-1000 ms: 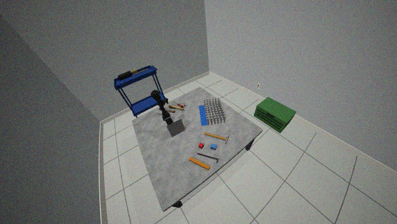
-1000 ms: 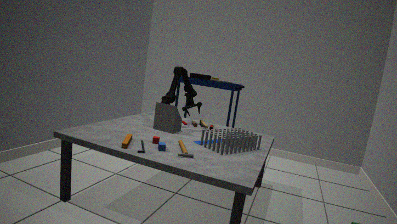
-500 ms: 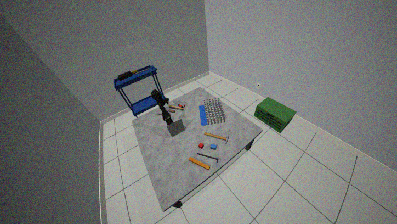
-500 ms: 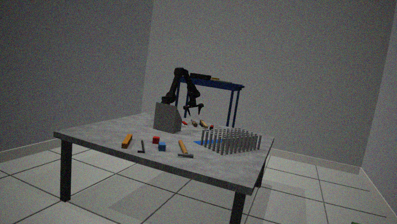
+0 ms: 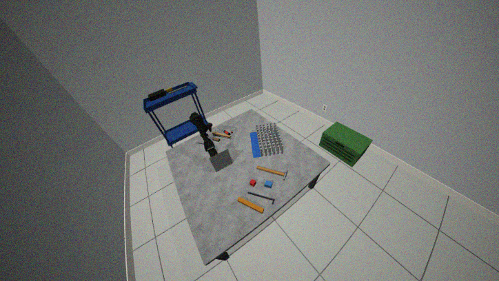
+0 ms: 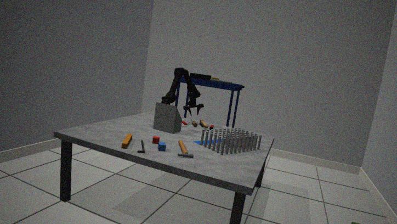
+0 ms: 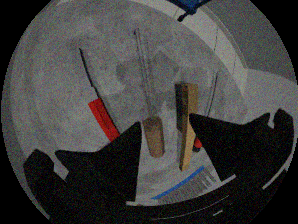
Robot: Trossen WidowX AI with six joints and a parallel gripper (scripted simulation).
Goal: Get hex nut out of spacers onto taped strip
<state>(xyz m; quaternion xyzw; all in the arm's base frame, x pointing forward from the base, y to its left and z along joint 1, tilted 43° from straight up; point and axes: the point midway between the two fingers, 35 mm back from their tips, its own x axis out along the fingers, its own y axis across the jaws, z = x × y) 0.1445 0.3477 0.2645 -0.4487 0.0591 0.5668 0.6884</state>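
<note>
The tool (image 6: pixel 193 111) hangs part open, holding nothing, above wooden-handled picks (image 7: pixel 154 137) on the counter (image 6: pixel 222 167). The nut cannot be seen among the spacers (image 5: pixel 269 138), which stand just behind the blue taped strip (image 5: pixel 255 144). Elsewhere lie one hammer (image 5: pixel 272 171), two cubes, red (image 5: pixel 252 182) and blue (image 5: pixel 268 184), a dark hook bar (image 5: pixel 260 197), an orange block (image 5: pixel 250 204). No writing is readable.
</note>
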